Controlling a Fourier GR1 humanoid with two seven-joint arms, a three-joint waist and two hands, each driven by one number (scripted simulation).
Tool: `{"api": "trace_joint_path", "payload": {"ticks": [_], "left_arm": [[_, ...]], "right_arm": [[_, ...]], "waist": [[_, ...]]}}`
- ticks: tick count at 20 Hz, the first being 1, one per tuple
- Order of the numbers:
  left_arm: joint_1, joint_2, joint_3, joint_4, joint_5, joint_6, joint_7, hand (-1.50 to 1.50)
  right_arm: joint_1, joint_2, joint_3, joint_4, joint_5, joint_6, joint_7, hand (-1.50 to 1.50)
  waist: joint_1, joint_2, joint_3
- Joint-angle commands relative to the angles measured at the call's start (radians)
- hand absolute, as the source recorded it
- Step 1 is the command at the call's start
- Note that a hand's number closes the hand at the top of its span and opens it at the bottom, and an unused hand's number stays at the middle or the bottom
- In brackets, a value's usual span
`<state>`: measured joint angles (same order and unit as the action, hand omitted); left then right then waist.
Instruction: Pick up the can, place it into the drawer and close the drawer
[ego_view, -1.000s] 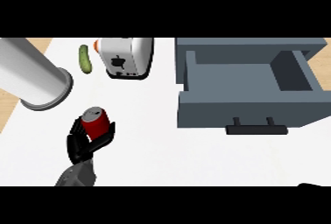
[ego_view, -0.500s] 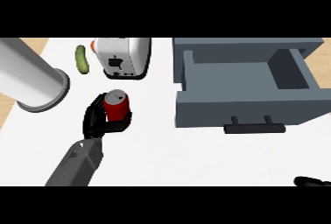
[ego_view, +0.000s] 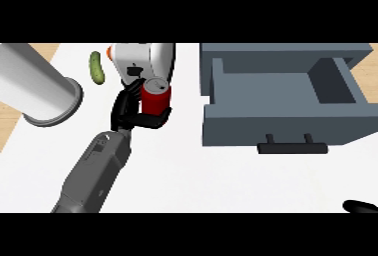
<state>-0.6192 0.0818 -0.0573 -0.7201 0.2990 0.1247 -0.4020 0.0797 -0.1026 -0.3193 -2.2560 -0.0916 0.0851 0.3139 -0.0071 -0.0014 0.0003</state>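
My left hand (ego_view: 131, 111) is curled round a red can (ego_view: 155, 98) with a silver top, holding it upright above the white counter, just left of the drawer. The grey drawer (ego_view: 284, 131) stands pulled open at the right, its inside bare, its dark handle (ego_view: 291, 147) facing me. The can is outside the drawer, about level with its left wall. Only a black tip of my right hand (ego_view: 362, 206) shows at the lower right edge.
A white toaster (ego_view: 142, 59) stands right behind the can. A green cucumber (ego_view: 97, 67) lies to its left. A large grey cylinder (ego_view: 38, 85) stands at the far left, over the counter's wooden edge.
My left arm has carried the can up and to the right, from the middle left of the counter to beside the toaster and nearer the drawer. The drawer has not moved.
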Motion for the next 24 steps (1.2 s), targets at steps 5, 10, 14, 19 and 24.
{"api": "trace_joint_path", "payload": {"ticks": [5,10,14,19,24], "left_arm": [[-0.135,-0.054,-0.044,-0.172,-0.041,0.093,0.225,1.5],[-0.242,-0.049,-0.051,-0.298,-0.041,0.14,0.444,1.5],[-0.359,-0.054,-0.048,-0.288,-0.067,0.186,0.534,1.5],[-0.533,-0.081,-0.059,-0.207,-0.1,0.259,0.593,1.5],[-0.654,-0.081,-0.08,-0.076,-0.062,0.288,0.603,1.5]], "right_arm": [[-0.014,-0.018,-0.02,0.004,-0.004,0.004,0.006,-1.5],[0.029,0.001,-0.004,-0.064,-0.005,0.002,0.047,-1.5],[-0.034,-0.039,-0.032,-0.049,-0.028,-0.007,0.095,-1.5],[0.015,-0.013,-0.041,0.006,-0.031,0.026,-0.016,-1.5],[-0.006,-0.014,-0.029,0.042,-0.018,0.027,-0.031,-1.5]], "waist": [[0.002,0.0,0.0],[0.003,-0.003,0.0],[-0.001,0.0,0.0],[-0.015,0.002,0.001],[-0.024,0.006,0.001]]}}
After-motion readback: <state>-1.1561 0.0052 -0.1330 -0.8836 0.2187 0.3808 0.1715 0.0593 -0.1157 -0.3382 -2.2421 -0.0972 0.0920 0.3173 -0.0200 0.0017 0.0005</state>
